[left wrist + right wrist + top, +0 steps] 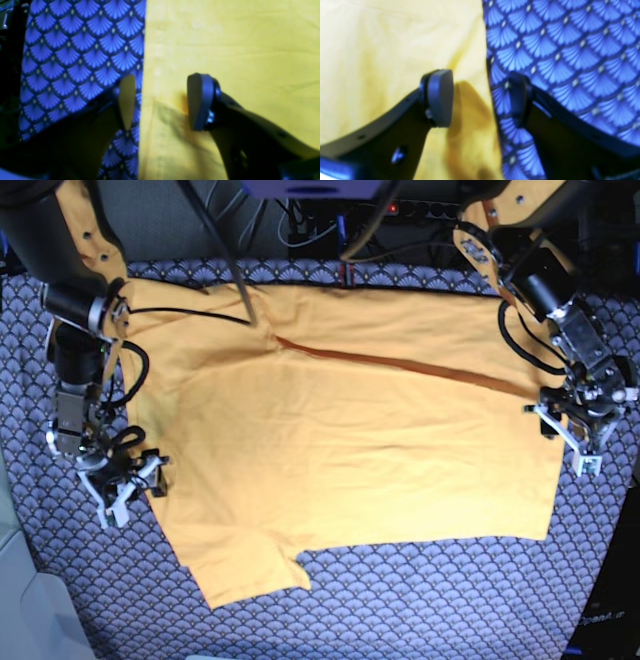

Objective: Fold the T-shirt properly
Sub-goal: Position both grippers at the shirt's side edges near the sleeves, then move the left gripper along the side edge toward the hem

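Lying flat on the blue patterned cloth (pixel 420 610), the yellow-orange T-shirt (pixel 350 440) covers most of the middle of the table in the base view. It is folded once, with a darker crease line running from its far middle toward its right edge, and 1 short sleeve sticks out at the near left corner.

At the right edge of the T-shirt the left gripper (pixel 160 102) hovers low with its jaws apart. In the left wrist view 1 finger (pixel 200 100) is over the yellow fabric and the other is over the blue cloth, so the edge of the garment lies between them. Nothing is clamped.

At the left edge the right gripper (pixel 480 97) also stands with its jaws apart. Between its 2 fingers a raised fold of the T-shirt edge shows, darker yellow. Whether the pads touch the fabric, I cannot tell.
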Robot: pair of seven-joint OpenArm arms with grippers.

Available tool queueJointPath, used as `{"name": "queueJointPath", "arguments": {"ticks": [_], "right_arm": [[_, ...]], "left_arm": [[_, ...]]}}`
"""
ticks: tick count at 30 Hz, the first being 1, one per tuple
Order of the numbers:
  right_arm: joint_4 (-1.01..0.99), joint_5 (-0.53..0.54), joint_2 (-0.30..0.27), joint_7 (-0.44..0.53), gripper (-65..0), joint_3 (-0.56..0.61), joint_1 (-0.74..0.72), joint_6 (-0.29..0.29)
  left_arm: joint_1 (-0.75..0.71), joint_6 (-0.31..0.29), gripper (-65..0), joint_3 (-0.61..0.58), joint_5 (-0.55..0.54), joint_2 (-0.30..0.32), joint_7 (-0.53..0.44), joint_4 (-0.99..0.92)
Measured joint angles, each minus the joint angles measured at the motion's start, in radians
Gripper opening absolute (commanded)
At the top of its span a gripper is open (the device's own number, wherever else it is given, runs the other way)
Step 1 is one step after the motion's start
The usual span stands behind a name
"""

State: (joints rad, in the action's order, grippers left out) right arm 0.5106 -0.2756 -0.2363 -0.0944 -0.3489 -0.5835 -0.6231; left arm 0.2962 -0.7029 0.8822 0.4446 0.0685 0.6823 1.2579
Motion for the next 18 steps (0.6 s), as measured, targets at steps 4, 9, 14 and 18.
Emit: {"name": "queueJointPath", "arguments": {"ticks": [4,9,14,18], "right_arm": [[-0.048,0.006,-0.004,0.058,-29.2,0.003,-0.006,0.0],[-0.058,0.004,-0.004,0.092,-37.1,0.003,-0.003,0.0],[-0.059,-0.005,-0.004,0.11,-62.3,0.003,-0.002,-0.001],[-0.059,-0.005,-0.004,0.111,-65.0,0.003,-0.001,-0.001]], "left_arm": [[-0.017,0.0,-32.2,0.002,0.0,-0.002,0.002,0.016],[-0.014,-0.001,-32.2,0.002,0.0,-0.008,-0.002,0.019],[-0.006,0.0,-32.2,-0.002,0.0,-0.005,-0.003,0.017],[0.04,0.0,-32.2,-0.003,0.003,-0.005,-0.004,0.008]]}}
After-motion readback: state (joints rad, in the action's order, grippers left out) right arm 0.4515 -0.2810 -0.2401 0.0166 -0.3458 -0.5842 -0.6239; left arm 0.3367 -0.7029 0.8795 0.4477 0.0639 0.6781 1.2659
